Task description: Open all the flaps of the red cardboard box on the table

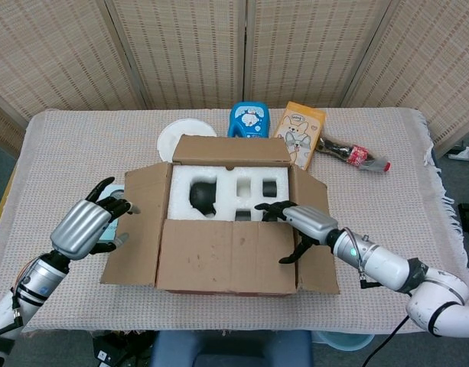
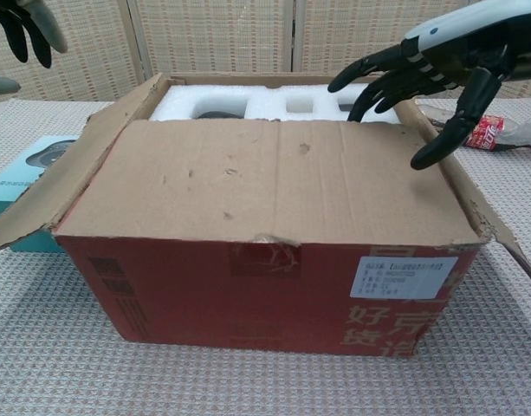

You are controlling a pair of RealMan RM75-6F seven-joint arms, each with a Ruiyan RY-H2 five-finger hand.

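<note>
The red cardboard box (image 2: 265, 295) stands mid-table. Its front flap (image 1: 226, 256) lies across the front half of the top. The left flap (image 1: 138, 222) and right flap (image 1: 320, 275) are folded outward, and the back flap (image 1: 230, 149) leans up at the rear. White foam (image 1: 226, 183) with a dark object in it shows inside. My right hand (image 1: 291, 222) hovers with spread fingers at the far right edge of the front flap, holding nothing. To the left of the left flap, my left hand (image 1: 89, 225) is raised with its fingers apart and empty.
Behind the box are a white plate (image 1: 187, 138), a blue tin (image 1: 249, 121), an orange snack box (image 1: 299, 131) and a cola bottle (image 1: 356, 155). A teal box (image 2: 22, 186) lies under the left flap. A woven screen backs the table.
</note>
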